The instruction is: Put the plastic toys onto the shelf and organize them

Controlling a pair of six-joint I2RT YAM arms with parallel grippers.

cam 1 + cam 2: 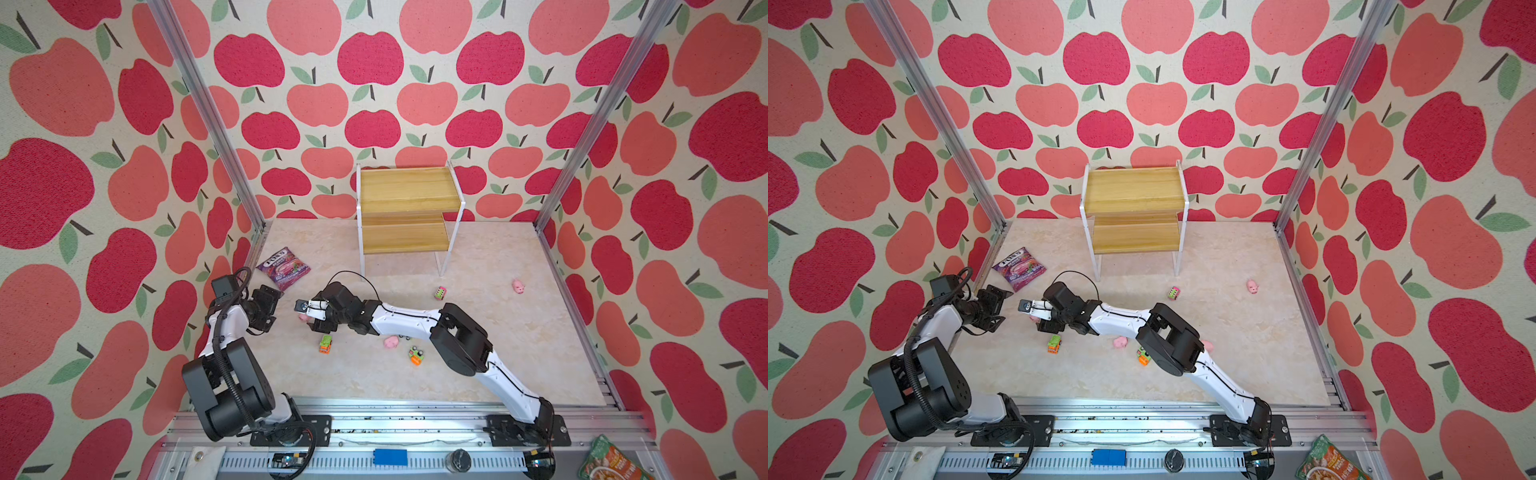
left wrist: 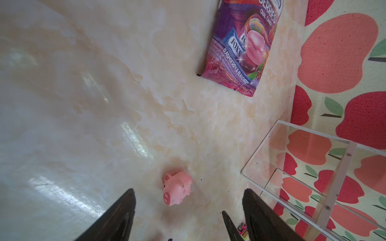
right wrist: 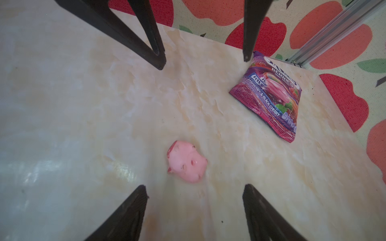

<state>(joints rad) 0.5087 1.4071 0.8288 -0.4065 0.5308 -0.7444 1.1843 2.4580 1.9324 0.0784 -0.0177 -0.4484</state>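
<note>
Your left gripper (image 3: 203, 62) and right gripper (image 3: 195, 187), each spread wide, flank one tiny pink plastic pig (image 3: 187, 161) lying mid-frame on the marble-look table (image 3: 83, 104), so closing together risks them colliding or flicking it away.

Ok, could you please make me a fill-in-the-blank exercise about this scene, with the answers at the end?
1. Both boards of the shelf are ___.
2. The toy nearest the right gripper is a pink ___.
3. In both top views the purple bag lies to the ___ of the shelf.
4. The left gripper and the right gripper are both ___.

Missing words: empty; pig; left; open.
</note>
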